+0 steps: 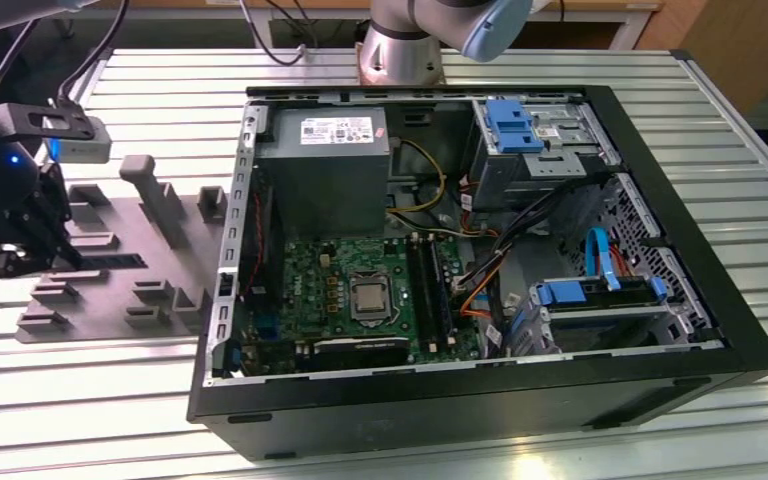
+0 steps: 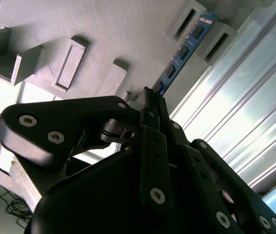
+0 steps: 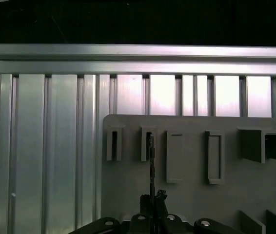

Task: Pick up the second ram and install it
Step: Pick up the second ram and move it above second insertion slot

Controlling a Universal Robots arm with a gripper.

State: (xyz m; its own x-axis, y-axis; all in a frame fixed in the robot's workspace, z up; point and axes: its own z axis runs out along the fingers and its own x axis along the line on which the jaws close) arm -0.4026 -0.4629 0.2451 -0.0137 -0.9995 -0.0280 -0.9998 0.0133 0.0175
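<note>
The second ram is a thin dark blue stick with a row of chips. It is held on edge above the grey holder plate, its far end near two upright posts. The first wrist view shows the ram edge-on as a thin line. My gripper is shut on the stick's near end, with the black fingers pressed on both faces. In the exterior view the gripper hangs low over the holder plate, at the exterior view's left, away from the computer case.
An open black computer case lies at the centre, holding a green circuit board with long black sockets, a grey power supply and loose cables. The holder plate carries several upright posts. A ribbed metal table lies underneath.
</note>
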